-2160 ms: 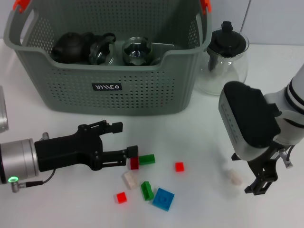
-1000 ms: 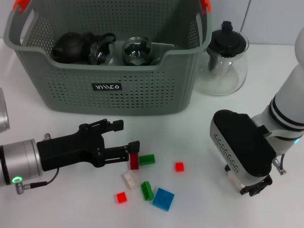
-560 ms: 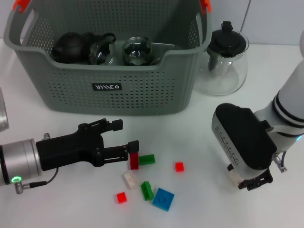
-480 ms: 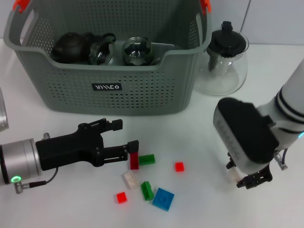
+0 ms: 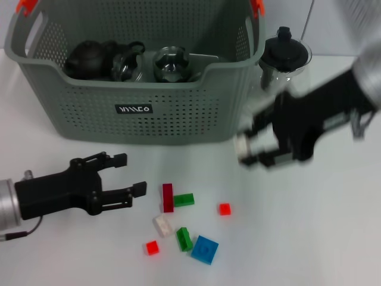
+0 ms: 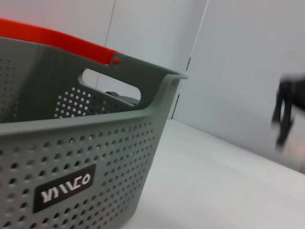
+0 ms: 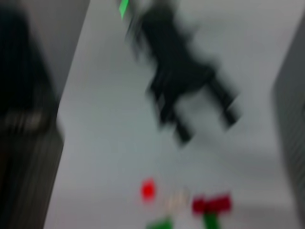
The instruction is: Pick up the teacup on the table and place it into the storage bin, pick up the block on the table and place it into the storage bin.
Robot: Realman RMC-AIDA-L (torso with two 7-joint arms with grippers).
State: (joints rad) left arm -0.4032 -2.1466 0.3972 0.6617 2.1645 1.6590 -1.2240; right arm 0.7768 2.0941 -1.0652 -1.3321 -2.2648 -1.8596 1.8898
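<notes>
Lifted white block (image 5: 242, 145) off the table (image 5: 333, 238) within the last half second; now carrying it in the air, just off the front right corner of the storage bin (image 5: 178, 95) and in front of the glass teapot (image 5: 284, 71). Pinched at the tip of the right gripper (image 5: 253, 146), fingers apparently closed on it, though heavily motion-blurred. Swung up and toward the bin from the earlier low spot at the right of the table, where nothing white remains. Not yet over the rim, so probably mid-transfer with the drop still to do. Pulled left gripper (image 5: 128, 174) back leftward from the dark red block (image 5: 168, 198) it was hovering above; fingers spread wide, holding nothing, low over the table. Left that block lying beside the green block (image 5: 184, 199), with other loose pieces near. Seen inside the bin already: glassware (image 5: 172, 64) and a dark pot (image 5: 89, 56). No teacup to be seen on the table.
</notes>
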